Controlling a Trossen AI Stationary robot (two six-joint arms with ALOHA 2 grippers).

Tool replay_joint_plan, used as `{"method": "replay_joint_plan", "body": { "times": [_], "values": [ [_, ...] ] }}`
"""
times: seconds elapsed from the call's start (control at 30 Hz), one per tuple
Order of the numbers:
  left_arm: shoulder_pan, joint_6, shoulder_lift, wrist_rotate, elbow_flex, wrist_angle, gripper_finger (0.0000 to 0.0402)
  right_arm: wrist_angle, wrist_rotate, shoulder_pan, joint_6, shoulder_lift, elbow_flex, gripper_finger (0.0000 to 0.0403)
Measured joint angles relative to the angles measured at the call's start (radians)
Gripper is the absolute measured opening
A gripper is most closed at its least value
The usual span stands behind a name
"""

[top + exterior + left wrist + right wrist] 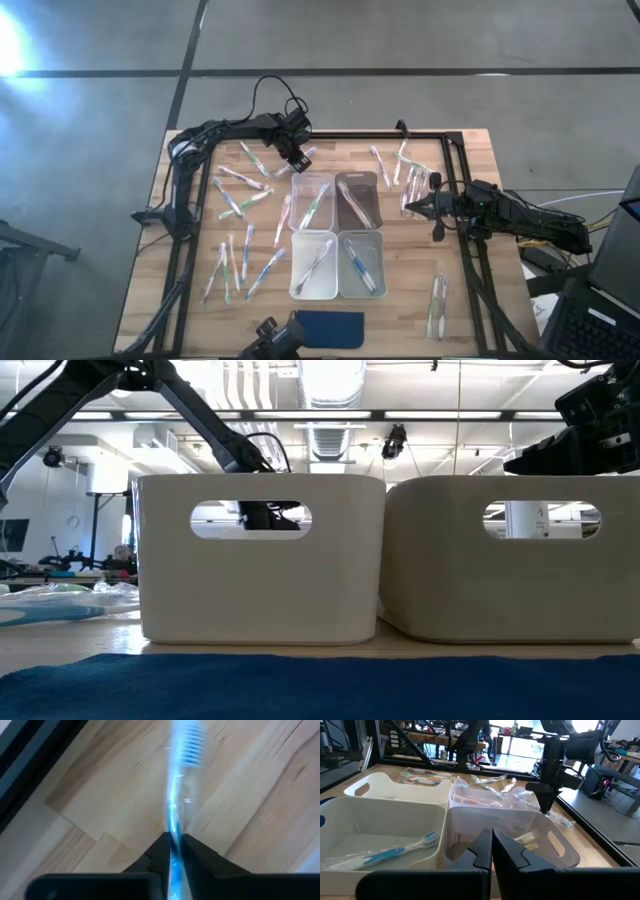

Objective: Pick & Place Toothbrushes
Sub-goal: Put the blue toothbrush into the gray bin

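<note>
From where I stand the blue pad (330, 328) lies at the near edge of the table (470, 330), and just behind it sit the four bins (337, 235) in a tight block, each with a toothbrush or two already inside. More toothbrushes (235, 265) lie scattered over the wood on both sides of the bins, thickest on the left. The right claw (492, 851) waits beside the bins on the right, pinched fully shut and empty. Farther back, at the far edge just behind the bins, the left claw (172, 845) is the busy one: its fingers (160, 851) are nearly together on a clear toothbrush with blue bristles (181, 785), gripping the handle with the bristle end sticking straight out ahead over the table. I judge this thing feather-light, so weight is no worry; the trouble is that it is thin, smooth and probably wrapped in slick film, so it could swivel or slide between the pads. It looks stiff enough along its length to stay straight. Holding it by the handle near the middle, as here, seems sound to me: the brush balances, and the bristles stay clear of the pads. A loose nip near one end would let it droop or twist on the way to a bin.
</note>
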Motion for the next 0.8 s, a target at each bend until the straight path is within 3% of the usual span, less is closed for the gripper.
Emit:
{"method": "replay_joint_plan", "body": {
  "times": [0.17, 0.5, 0.8],
  "values": [
    [-0.002, 0.001, 0.0, -0.01, 0.013, 0.0, 0.0011, 0.0, 0.0, 0.0, 0.0, 0.0, 0.0, 0.0008],
    [-0.012, 0.0, -0.067, -0.006, 0.042, -0.062, 0.0015, 0.0, 0.0, 0.0, 0.0, 0.0, 0.0, 0.0008],
    [-0.058, -0.019, -0.232, -0.01, 0.033, -0.06, 0.0013, 0.0, 0.0, 0.0, 0.0, 0.0, 0.0, 0.0008]
  ]
}}
